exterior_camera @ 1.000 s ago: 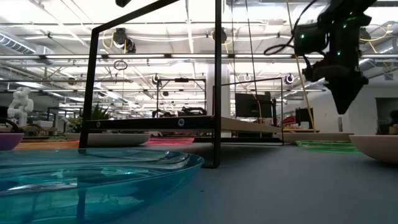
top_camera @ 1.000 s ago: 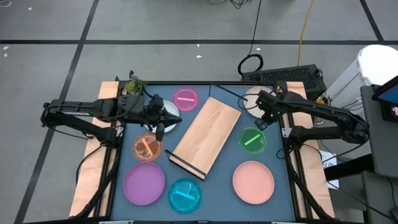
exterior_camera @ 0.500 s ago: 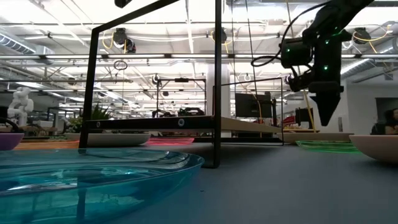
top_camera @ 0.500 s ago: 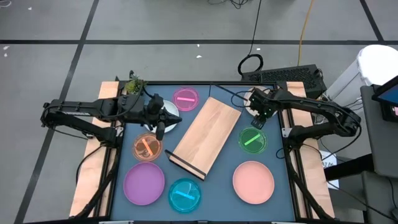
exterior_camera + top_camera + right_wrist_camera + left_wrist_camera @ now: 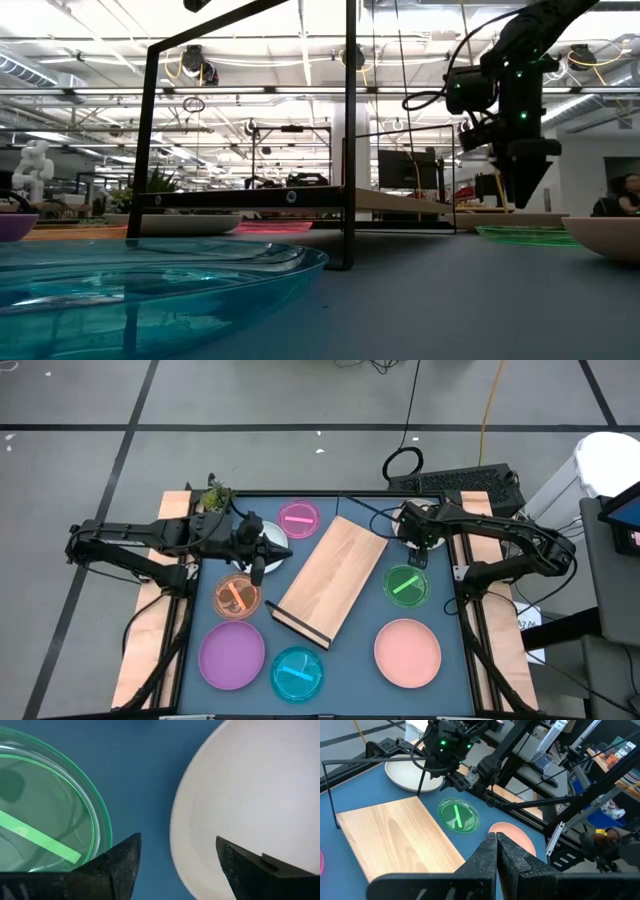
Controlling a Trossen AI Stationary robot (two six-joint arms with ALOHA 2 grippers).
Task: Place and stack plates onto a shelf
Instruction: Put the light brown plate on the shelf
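Plates lie scattered over the blue surface (image 5: 350, 650) around the wooden shelf (image 5: 332, 577), which sits at a slant in the middle and carries nothing. Nearest the front edge are the purple plate (image 5: 231, 655), the clear blue plate (image 5: 298, 673) and the salmon plate (image 5: 407, 652). Farther in, the orange plate (image 5: 237, 596) lies left of the shelf and the green plate (image 5: 406, 585) right of it. At the far side sit the clear pink plate (image 5: 298, 517), a pale plate (image 5: 274, 536) partly under the left arm, and a beige plate (image 5: 404, 518) at the far right.

The right gripper (image 5: 421, 553) points down just above the surface — its fingers (image 5: 122, 865) stand apart over the bare strip between the green plate and the beige one, touching neither. The left gripper (image 5: 257, 572) is held high near the pale plate, its fingers (image 5: 487, 857) pressed together on nothing.
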